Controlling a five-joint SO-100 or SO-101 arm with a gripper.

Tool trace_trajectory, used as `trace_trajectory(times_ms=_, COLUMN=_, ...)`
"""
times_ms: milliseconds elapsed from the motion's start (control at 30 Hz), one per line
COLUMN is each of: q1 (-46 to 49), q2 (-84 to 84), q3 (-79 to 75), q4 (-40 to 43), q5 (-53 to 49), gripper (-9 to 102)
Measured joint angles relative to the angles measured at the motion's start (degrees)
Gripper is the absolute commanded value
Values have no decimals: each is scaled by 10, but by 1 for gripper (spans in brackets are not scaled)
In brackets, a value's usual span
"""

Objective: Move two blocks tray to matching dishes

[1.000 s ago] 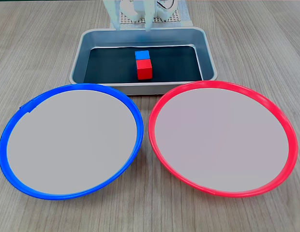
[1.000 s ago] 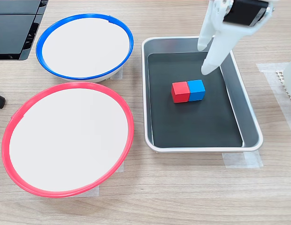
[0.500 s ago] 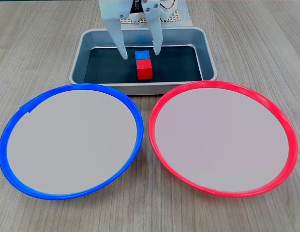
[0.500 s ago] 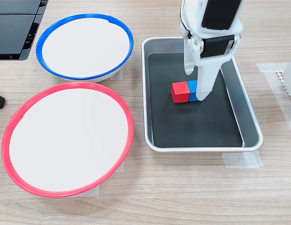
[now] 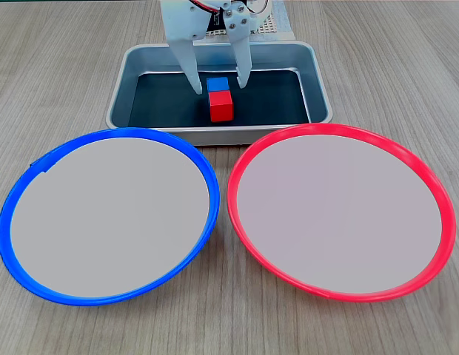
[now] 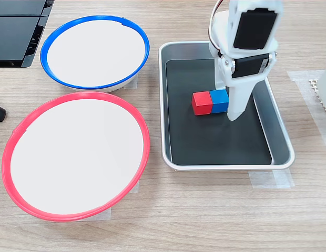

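front view: facing arm | side view: high | shared: tray (image 5: pixel 120 81)

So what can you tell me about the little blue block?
The blue block is a small, plain, bright blue cube with smooth faces and sharp edges; it looks like painted wood or plastic. It sits flat on the dark bottom of the grey metal tray, pressed side by side against the red block. In a fixed view the open gripper has one white finger on each side of it, close, but contact cannot be told.
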Motion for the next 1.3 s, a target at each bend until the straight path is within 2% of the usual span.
trace_trajectory(times_ms=67, q1=0, q2=0, q3=7, q4=-6, q5=-4, gripper=15)
trace_trajectory(times_ms=100, q1=0, q2=0, q3=15, q4=-14, q5=-7, gripper=7)
trace_trajectory(times_ms=133, q1=0, q2=0, q3=16, q4=-20, q5=-10, gripper=4)
trace_trajectory(times_ms=267, q1=-2, q2=1, q3=12, q4=-12, q5=-12, gripper=2)
trace_trajectory(times_ms=333, q1=-12, q2=9, q3=-22, q4=25, q5=-6, gripper=0)
trace_trajectory(times_ms=400, q1=-41, q2=23, q3=-91, q4=131, q5=26, gripper=0)
trace_trajectory(times_ms=467, q1=-54, q2=23, q3=-151, q4=180, q5=57, gripper=0)
trace_trajectory(times_ms=533, q1=-70, q2=18, q3=-243, q4=275, q5=86, gripper=0)
trace_trajectory(times_ms=633, q1=-73, q2=-33, q3=-418, q4=340, q5=160, gripper=0)
trace_trajectory(times_ms=733, q1=-39, q2=-111, q3=-529, q4=310, q5=200, gripper=0)
trace_trajectory(times_ms=967, q1=45, q2=-284, q3=-550, q4=65, q5=167, gripper=2)
trace_trajectory(times_ms=1033, q1=61, q2=-317, q3=-549, q4=21, q5=152, gripper=10)
trace_trajectory(times_ms=1100, q1=83, q2=-344, q3=-549, q4=-16, q5=137, gripper=25)
trace_trajectory(times_ms=1167, q1=83, q2=-352, q3=-548, q4=-30, q5=127, gripper=28)
trace_trajectory(times_ms=1233, q1=84, q2=-352, q3=-540, q4=-34, q5=123, gripper=28)
trace_trajectory(times_ms=1267, q1=88, q2=-350, q3=-533, q4=-33, q5=123, gripper=24)
trace_trajectory(times_ms=1300, q1=90, q2=-344, q3=-528, q4=-23, q5=126, gripper=10)
